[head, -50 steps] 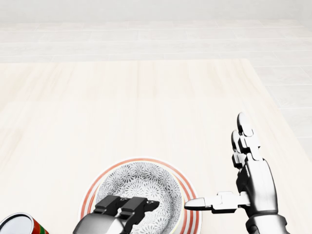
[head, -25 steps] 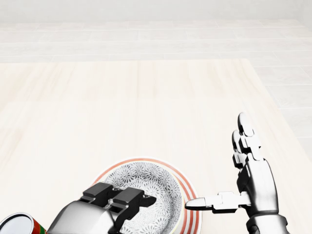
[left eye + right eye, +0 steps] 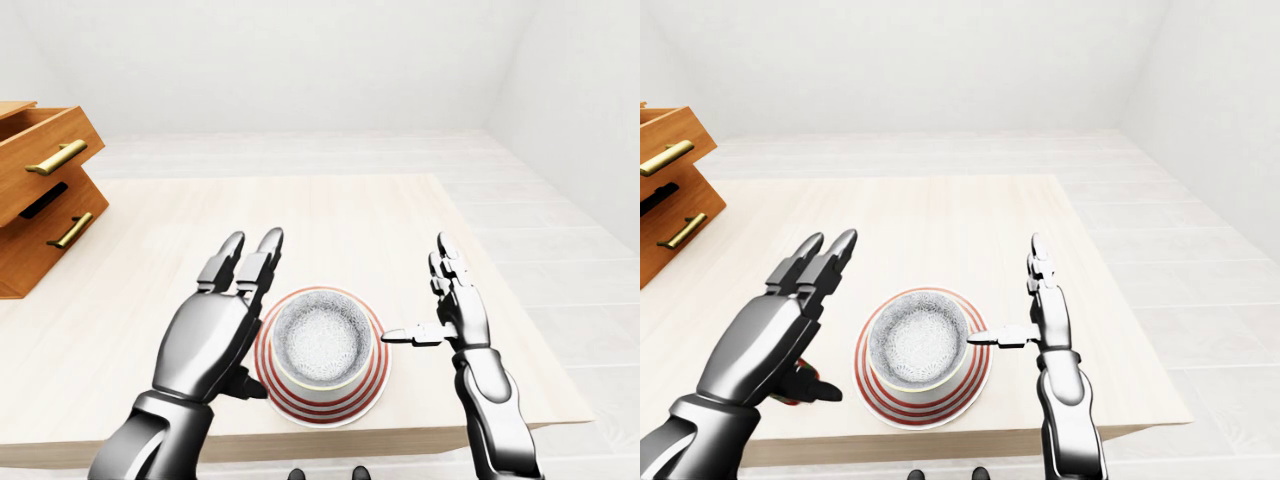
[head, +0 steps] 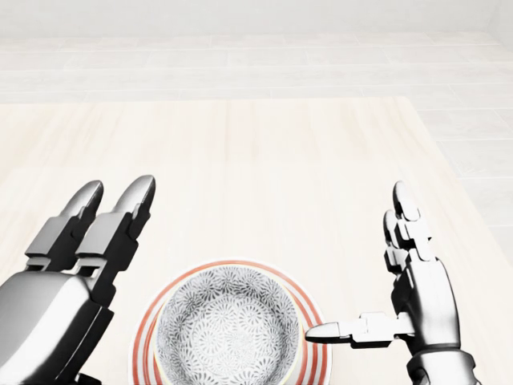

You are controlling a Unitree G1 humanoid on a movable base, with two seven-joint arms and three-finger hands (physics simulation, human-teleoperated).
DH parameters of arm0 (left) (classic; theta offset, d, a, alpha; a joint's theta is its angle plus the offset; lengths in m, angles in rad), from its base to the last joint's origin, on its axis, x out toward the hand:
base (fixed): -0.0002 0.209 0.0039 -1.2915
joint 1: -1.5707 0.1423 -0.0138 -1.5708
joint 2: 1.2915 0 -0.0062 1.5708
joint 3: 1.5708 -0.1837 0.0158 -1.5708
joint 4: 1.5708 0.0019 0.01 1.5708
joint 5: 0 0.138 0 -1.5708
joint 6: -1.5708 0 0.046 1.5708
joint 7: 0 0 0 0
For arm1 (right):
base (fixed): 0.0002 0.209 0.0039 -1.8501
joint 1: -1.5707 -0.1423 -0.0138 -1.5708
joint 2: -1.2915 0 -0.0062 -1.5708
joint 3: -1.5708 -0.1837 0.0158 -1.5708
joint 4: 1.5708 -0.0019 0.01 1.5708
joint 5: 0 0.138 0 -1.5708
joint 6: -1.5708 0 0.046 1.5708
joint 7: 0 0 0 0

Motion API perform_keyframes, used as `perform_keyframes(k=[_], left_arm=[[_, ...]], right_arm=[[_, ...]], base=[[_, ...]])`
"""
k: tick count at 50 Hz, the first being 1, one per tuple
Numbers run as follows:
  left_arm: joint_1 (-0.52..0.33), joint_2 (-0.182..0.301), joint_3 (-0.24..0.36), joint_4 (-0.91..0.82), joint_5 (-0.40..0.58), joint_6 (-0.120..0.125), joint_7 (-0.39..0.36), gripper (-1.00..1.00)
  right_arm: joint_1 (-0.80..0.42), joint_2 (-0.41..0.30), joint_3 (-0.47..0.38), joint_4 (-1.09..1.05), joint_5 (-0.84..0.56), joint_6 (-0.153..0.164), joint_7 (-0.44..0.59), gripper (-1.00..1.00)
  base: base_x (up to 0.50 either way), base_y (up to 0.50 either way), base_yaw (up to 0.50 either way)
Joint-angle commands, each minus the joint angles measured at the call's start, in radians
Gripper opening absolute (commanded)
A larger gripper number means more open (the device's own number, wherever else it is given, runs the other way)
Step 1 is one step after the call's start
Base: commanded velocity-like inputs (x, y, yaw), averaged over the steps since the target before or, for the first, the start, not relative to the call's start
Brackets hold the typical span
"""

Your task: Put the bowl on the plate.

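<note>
A patterned grey-white bowl (image 3: pixel 320 345) sits upright in the middle of a red-striped plate (image 3: pixel 375 372) near the table's bottom edge in the left-eye view. My left hand (image 3: pixel 250 315) is open just left of the plate, its fingers (image 4: pixel 132 204) stretched toward the top of the head view and clear of the bowl. My right hand (image 3: pixel 420 295) is open to the right of the plate. Its thumb (image 4: pixel 337 330) points left, with the tip over the plate's rim (image 4: pixel 144 329) side and beside the bowl (image 4: pixel 227 329). Neither hand holds anything.
A wooden cabinet (image 3: pixel 40 190) with pulled-out drawers and brass handles stands at the table's left. A red can (image 3: pixel 806 373) peeks out from behind my left hand. The light wooden table (image 3: pixel 330 220) ends shortly right of my right hand and just below the plate.
My left hand has let go of the bowl, opened and swung left, and it now hides the can in the head view. The bowl stays on the plate. My right hand has not moved.
</note>
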Motion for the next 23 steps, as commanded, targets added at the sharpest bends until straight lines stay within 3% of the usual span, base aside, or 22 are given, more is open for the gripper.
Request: perform_keyframes(k=[1,5,6,9,10,18,23], left_arm=[[-0.103,-0.066,0.137,-0.001,-0.119,0.000,0.000,1.00],[-0.098,-0.044,0.190,0.066,-0.224,0.000,0.000,1.00],[-0.110,-0.066,0.204,0.068,-0.263,0.000,0.000,1.00],[-0.127,-0.043,0.223,0.078,-0.298,0.000,0.000,1.00],[-0.152,-0.063,0.242,0.081,-0.347,0.000,0.000,1.00],[-0.204,-0.029,0.276,0.102,-0.475,0.000,0.003,1.00],[-0.243,0.012,0.306,0.124,-0.529,0.000,0.044,1.00]], right_arm=[[0.003,0.000,-0.002,-0.013,-0.002,0.000,0.001,1.00],[0.004,0.000,-0.002,-0.020,-0.004,0.000,0.000,1.00],[0.004,0.000,-0.002,-0.028,-0.004,0.000,0.001,1.00],[0.005,-0.001,-0.004,-0.039,-0.006,0.000,0.002,1.00],[0.005,-0.001,-0.006,-0.043,-0.005,0.000,0.003,1.00],[0.004,0.000,-0.007,-0.065,-0.009,0.000,0.001,1.00],[0.004,0.000,-0.010,-0.077,-0.010,0.000,0.002,1.00]], base=[[0.00,0.00,0.00],[0.00,0.00,0.00],[0.00,0.00,0.00],[0.00,0.00,0.00],[0.00,0.00,0.00],[0.00,0.00,0.00],[0.00,0.00,0.00]])
